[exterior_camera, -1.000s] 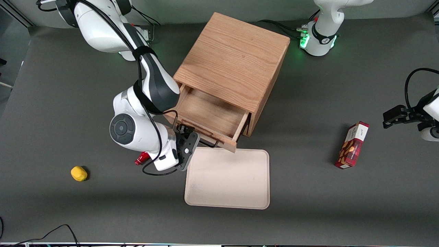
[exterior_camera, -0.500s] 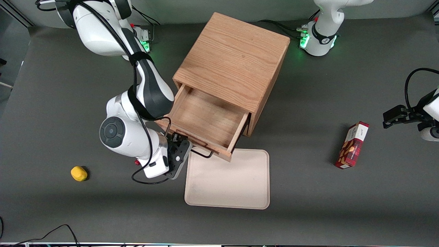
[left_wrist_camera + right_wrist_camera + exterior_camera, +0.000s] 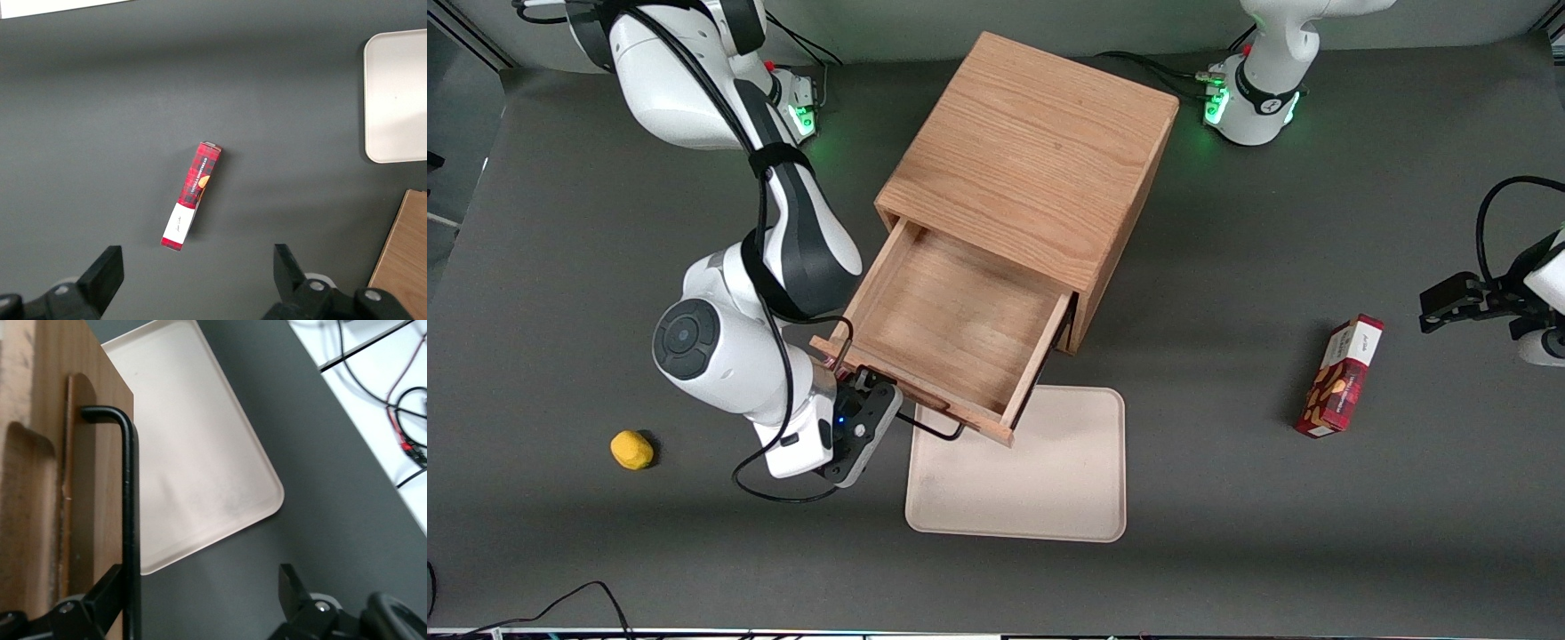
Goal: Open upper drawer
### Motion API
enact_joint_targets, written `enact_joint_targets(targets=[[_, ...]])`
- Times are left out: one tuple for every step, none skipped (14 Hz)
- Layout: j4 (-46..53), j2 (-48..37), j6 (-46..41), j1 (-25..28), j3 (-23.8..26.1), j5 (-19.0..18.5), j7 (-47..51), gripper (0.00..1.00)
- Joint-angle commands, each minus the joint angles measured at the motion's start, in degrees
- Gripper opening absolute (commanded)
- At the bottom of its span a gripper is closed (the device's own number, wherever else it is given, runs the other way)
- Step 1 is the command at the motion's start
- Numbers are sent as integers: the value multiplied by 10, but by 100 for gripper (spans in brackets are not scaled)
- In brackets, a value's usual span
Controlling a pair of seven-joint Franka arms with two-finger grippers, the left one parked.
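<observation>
Nearest the front camera, a cream tray (image 3: 1032, 484) lies flat on the dark grey tabletop (image 3: 1227, 551); the right wrist view shows its rounded corner and raised rim (image 3: 200, 453). A small yellow object (image 3: 631, 449) sits toward the working arm's end, about level with the tray's nearer half.

A little farther from the camera, the gripper (image 3: 869, 402) sits at the end of the upper drawer's black wire handle (image 3: 929, 425) nearest the working arm. In the right wrist view the gripper (image 3: 200, 597) has its fingers spread wide, and the handle (image 3: 128, 520) runs just beside one fingertip (image 3: 110, 587) with the other finger well apart from it, so nothing is clamped.

The upper drawer (image 3: 951, 324) is pulled far out of the oak cabinet (image 3: 1032, 151), its front edge overhanging the tray's farther rim. Its shallow wooden box shows bare boards inside.

Toward the parked arm's end, a red tartan box (image 3: 1341, 375) lies on the tabletop, well apart from the cabinet; the left wrist view shows it (image 3: 191, 195) lying on its side.
</observation>
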Motion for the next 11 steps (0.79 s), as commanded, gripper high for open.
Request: enact_joint_targets(targets=[[22,13,11,0,-4,10,1,100],[21,12,9,1,-3,12,3,100],[19,7,5,3,0,14,6,100],[19,1,0,4,1,17,24,100],[18,-10,-11,6,1,26,42,100],[18,-24,-26,7,2,37,56,100],[17,-37,-42,7,2,40,79,100],[17,-51,-56,4,3,40,105,100],[16,-65,-70,0,5,39,130,100],[15,-82,-88,-2,5,36,165,100],[13,-100,-106,-10,6,29,192,100]])
